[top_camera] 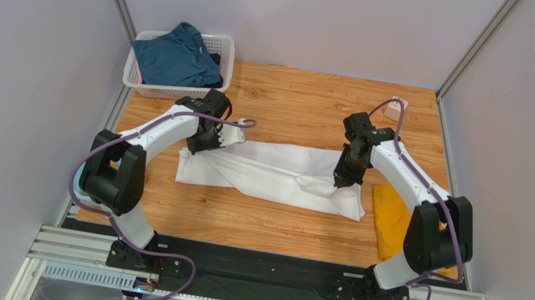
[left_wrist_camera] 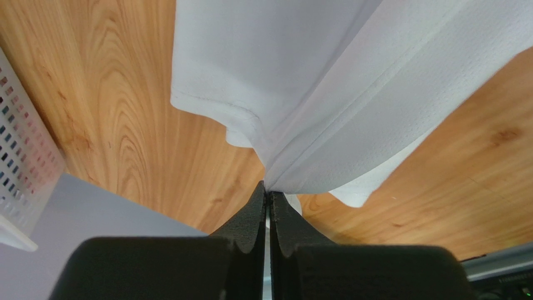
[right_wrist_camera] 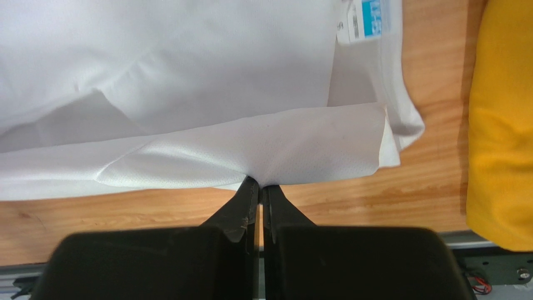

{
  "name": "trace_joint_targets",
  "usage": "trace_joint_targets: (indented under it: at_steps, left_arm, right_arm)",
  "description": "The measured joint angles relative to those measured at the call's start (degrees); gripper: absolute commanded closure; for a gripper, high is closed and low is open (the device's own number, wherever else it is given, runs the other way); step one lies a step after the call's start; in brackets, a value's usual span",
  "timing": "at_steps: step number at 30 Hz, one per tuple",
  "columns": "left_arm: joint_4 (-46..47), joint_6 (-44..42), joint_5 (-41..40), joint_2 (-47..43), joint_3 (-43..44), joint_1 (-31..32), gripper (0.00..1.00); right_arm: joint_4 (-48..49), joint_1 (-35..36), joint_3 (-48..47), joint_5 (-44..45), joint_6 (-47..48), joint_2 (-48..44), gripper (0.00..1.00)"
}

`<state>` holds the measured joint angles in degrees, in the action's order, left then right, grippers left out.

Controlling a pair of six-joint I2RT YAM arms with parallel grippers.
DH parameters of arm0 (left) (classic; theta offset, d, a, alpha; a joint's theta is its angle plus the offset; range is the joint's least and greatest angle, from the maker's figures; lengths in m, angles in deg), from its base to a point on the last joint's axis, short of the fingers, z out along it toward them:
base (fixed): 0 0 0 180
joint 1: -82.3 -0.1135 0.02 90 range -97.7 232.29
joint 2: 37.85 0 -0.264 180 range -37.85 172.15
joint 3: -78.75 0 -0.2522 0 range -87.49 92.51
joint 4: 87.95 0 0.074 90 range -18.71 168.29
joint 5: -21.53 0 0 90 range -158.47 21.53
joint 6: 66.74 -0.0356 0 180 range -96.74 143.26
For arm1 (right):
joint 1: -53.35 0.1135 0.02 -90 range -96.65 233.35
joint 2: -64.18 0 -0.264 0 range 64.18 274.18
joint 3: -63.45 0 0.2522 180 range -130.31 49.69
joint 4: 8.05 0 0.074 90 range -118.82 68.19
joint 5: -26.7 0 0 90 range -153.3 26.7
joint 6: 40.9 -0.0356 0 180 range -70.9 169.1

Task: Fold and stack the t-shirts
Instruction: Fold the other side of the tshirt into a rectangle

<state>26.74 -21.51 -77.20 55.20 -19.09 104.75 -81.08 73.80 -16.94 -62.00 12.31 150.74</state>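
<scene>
A white t-shirt (top_camera: 275,173) lies spread across the middle of the wooden table, partly folded lengthwise. My left gripper (top_camera: 203,141) is shut on the shirt's left edge (left_wrist_camera: 294,169) and holds the cloth lifted. At the shirt's right end my right gripper (top_camera: 344,178) is shut on a folded-over flap (right_wrist_camera: 281,156), close to the blue neck label (right_wrist_camera: 369,15). A mustard-yellow t-shirt (top_camera: 394,223) lies folded at the right, beside the right arm. The dark teal-blue t-shirt (top_camera: 177,57) sits in the basket at the back left.
The white lattice basket (top_camera: 176,92) stands at the back-left corner, just behind the left gripper; its wall shows in the left wrist view (left_wrist_camera: 22,162). A small pale object (top_camera: 393,109) lies at the back right. Grey walls close in on both sides.
</scene>
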Motion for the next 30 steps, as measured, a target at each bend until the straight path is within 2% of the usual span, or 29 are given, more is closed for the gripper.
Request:
trace_joint_targets:
  at_steps: [3, 4, 6, 7, 9, 10, 12, 15, 22, 26, 30]
  left_arm:
    - [1.55, -0.61, -0.52, 5.33, 2.78, -1.49, 1.00]
    - [1.97, -0.63, -0.72, 6.82, 3.10, -1.62, 0.99]
    - [2.45, -0.63, -0.96, 9.62, 3.32, -2.03, 0.96]
    - [2.60, -0.61, -1.14, 11.08, 3.32, -2.12, 0.90]
    - [3.23, -0.59, -1.66, 13.42, 3.21, -2.14, 0.83]
    - [3.87, -0.57, -2.08, 14.27, 2.91, -2.19, 0.76]
    - [4.98, -0.61, -2.73, 14.75, 2.12, -2.21, 0.66]
    - [6.54, -0.66, -3.87, 14.25, 2.05, -2.62, 0.59]
    - [12.85, 0.92, -8.85, 6.80, 3.61, -5.01, 0.57]
    - [14.64, 3.61, -9.64, -2.12, 3.65, -5.40, 0.55]
    - [11.50, 7.50, -3.13, -10.91, 3.45, -4.52, 0.55]
  right_arm:
    - [2.71, -1.51, -3.96, -0.94, 1.03, 7.50, 0.74]
    - [3.10, -1.84, -5.64, -1.29, 1.51, 10.14, 0.62]
    - [4.17, -2.12, -8.74, -1.70, 2.45, 14.97, 0.49]
    - [4.72, -2.16, -9.77, -1.84, 2.60, 16.70, 0.40]
    - [5.16, -2.23, -11.58, -1.88, 3.23, 19.56, 0.33]
    - [5.16, -2.27, -12.28, -1.81, 3.67, 20.46, 0.28]
    - [4.94, -2.27, -13.44, -1.53, 3.98, 20.96, 0.27]
    - [4.15, -2.54, -16.46, -0.52, 4.28, 20.90, 0.26]
    - [2.84, -2.82, -21.99, 3.61, 5.68, 17.46, 0.26]
    - [3.58, -0.52, -15.96, 3.50, 6.19, 8.55, 0.27]
    - [4.90, 4.76, -7.19, 0.09, 6.21, -0.70, 0.32]
